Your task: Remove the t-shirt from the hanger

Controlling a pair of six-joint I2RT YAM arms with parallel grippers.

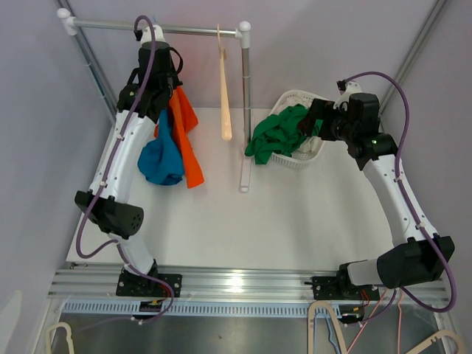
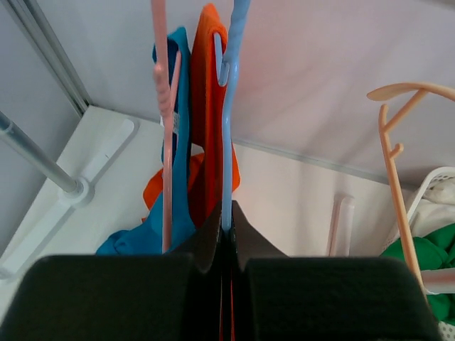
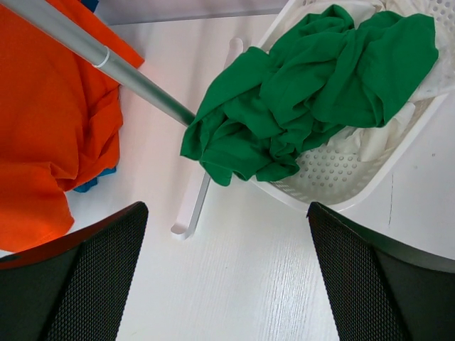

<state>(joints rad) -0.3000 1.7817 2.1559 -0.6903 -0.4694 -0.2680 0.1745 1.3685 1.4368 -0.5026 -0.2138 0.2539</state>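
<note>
An orange t-shirt [image 1: 188, 140] hangs from the rack rail [image 1: 192, 31] on a light blue hanger [image 2: 231, 106]. Next to it, a blue t-shirt [image 1: 162, 158] hangs on a pink hanger [image 2: 166, 142]. My left gripper [image 1: 161, 77] is up at the rail, over both garments. In the left wrist view this gripper [image 2: 227, 226] is shut on the thin blue hanger, with orange cloth [image 2: 206, 106] just beyond it. My right gripper [image 1: 313, 116] hovers at the basket's near side. It stands wide open [image 3: 226, 213] and holds nothing.
An empty wooden hanger [image 1: 224, 96] hangs further right on the rail. The rack's upright post [image 1: 244, 110] stands between it and a white basket [image 1: 295, 94]. The basket holds a green shirt [image 1: 276, 133] that spills over its rim.
</note>
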